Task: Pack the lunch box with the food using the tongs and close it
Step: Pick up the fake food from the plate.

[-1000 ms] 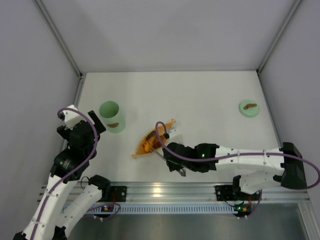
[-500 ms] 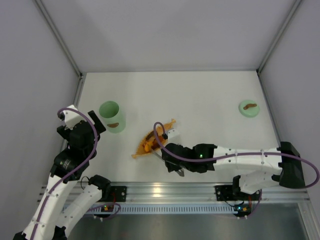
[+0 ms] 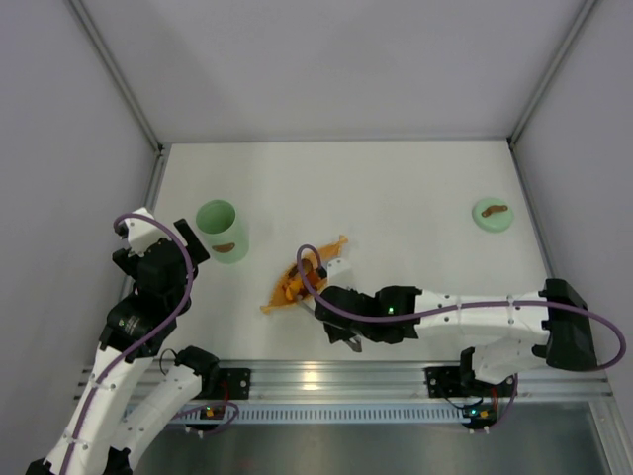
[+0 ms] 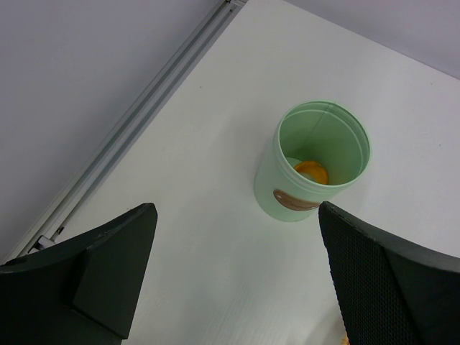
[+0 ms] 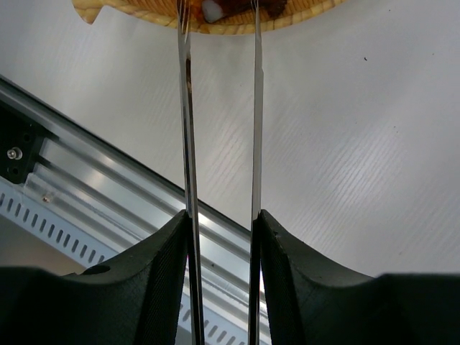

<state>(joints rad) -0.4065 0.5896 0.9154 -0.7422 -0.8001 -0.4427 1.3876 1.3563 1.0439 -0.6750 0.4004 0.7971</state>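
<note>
Over the orange leaf-shaped tray (image 3: 331, 246) near the front rail, the right gripper (image 5: 221, 233) is clamped on the tongs (image 5: 185, 129), whose two slim arms run apart toward the food (image 5: 214, 8); their tips pass out of the wrist view. The mint-green lunch box tub (image 4: 267, 188) stands open, well apart to the left, with one orange piece (image 4: 311, 172) already inside. Its lid (image 3: 492, 215) lies at the far right. The left gripper (image 4: 237, 223) hovers near the tub, fingers wide apart and empty. A squeeze that lands off-centre could flick a small piece off the tray or push the light tray aside. A weak pinch could drop the piece on the long carry to the tub.
</note>
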